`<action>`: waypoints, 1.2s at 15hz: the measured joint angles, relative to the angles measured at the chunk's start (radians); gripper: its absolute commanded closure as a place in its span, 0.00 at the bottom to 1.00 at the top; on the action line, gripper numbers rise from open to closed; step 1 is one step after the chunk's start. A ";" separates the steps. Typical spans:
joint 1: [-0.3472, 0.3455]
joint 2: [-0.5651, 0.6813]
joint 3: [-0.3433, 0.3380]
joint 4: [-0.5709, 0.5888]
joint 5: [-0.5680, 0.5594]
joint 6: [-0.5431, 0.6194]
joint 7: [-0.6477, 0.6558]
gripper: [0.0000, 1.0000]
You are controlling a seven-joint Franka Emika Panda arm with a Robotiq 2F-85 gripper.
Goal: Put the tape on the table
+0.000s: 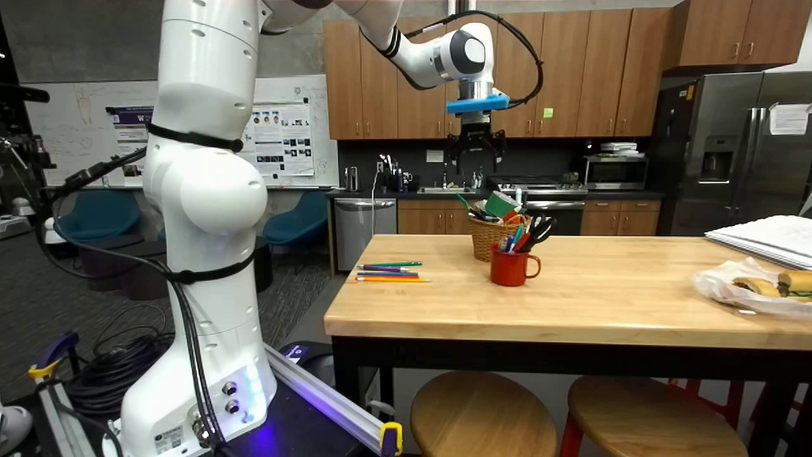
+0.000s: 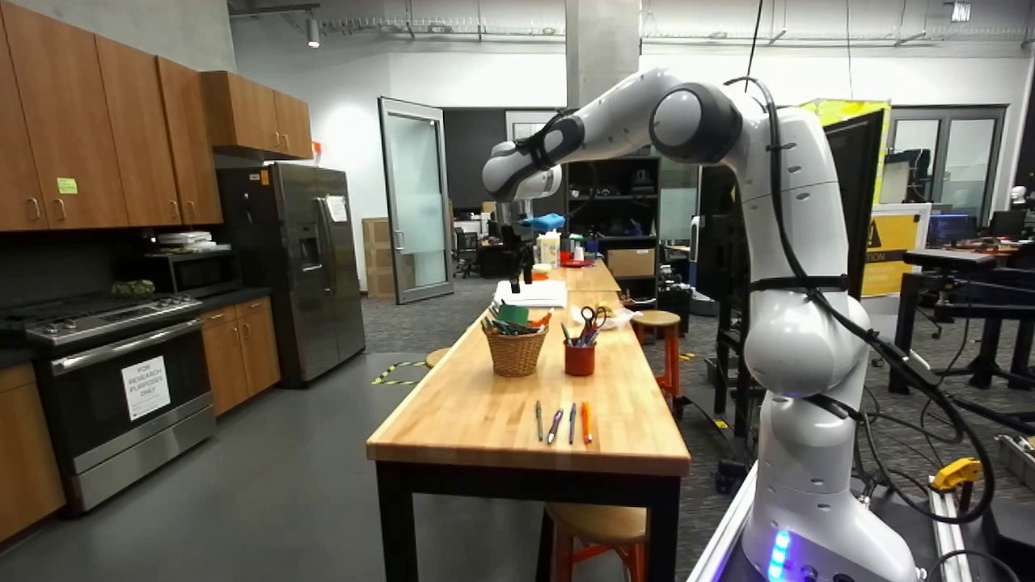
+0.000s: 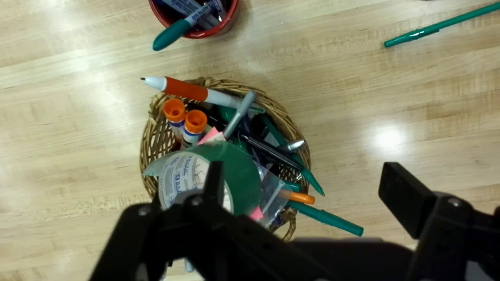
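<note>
A roll of green tape (image 3: 244, 171) rests tilted on top of pens and glue sticks in a wicker basket (image 3: 282, 117). The tape shows in both exterior views (image 1: 500, 204) (image 2: 513, 316), sticking up above the basket (image 1: 484, 240) (image 2: 517, 356). The basket stands on the wooden table (image 1: 609, 304) (image 2: 517, 428). My gripper (image 1: 476, 157) is open and empty, high above the table near the basket. It also shows in an exterior view (image 2: 521, 273). In the wrist view, the open gripper (image 3: 305, 186) has its left finger overlapping the tape and covering part of it.
A red mug (image 1: 507, 269) (image 2: 579, 360) with markers and scissors stands beside the basket. Several pens and pencils (image 1: 390, 273) lie near the table end. A wrapped sandwich (image 1: 758, 287) and a paper stack (image 1: 771, 236) lie farther along the table.
</note>
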 measured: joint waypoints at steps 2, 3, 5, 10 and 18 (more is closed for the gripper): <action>-0.017 0.012 -0.001 0.003 0.018 0.005 -0.029 0.00; -0.026 0.019 -0.002 0.007 0.032 0.005 -0.046 0.00; -0.043 0.033 -0.002 0.015 0.068 0.005 -0.083 0.00; -0.061 0.070 -0.002 0.035 0.144 0.005 -0.172 0.00; -0.061 0.149 -0.002 0.109 0.145 0.005 -0.245 0.00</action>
